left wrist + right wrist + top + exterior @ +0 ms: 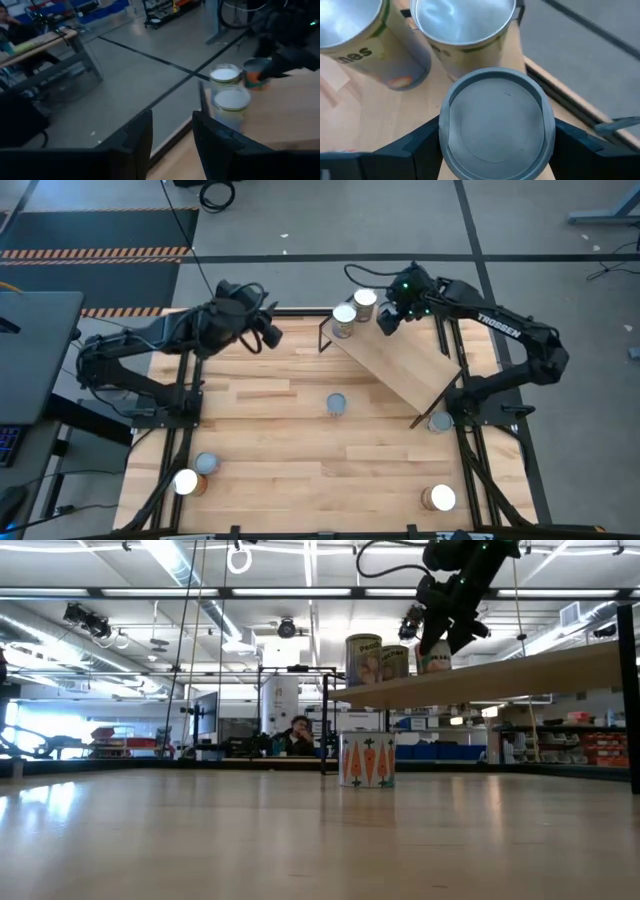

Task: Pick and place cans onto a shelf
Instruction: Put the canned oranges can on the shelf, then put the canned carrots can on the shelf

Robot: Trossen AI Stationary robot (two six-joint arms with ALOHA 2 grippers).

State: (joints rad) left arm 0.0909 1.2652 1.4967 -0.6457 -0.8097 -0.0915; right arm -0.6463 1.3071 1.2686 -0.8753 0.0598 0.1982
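Note:
The light-wood shelf (400,365) stands angled at the table's far right. Two cans with pale tops (343,320) (365,302) stand upright on its far end. My right gripper (388,320) is shut on a third can with a grey lid (495,122), right beside them over the shelf; that can also shows in the low view (435,658). My left gripper (268,330) is open and empty at the far edge, left of the shelf; in its own view (170,140) nothing lies between its fingers. My right gripper pinches the grey-lidded can's side wall just under the lid rim (442,125) between its two fingers (417,145), one on each side. The fingers come from above, slanting down. The can is upright, its base at the shelf top (436,671); whether it rests there, I cannot tell.
A carrot-label can (336,405) stands mid-table. Another can (440,421) stands by the shelf's near frame leg. Two cans (206,465) (187,482) stand near the front left, one (438,498) at the front right. A person (298,735) sits far behind the table.

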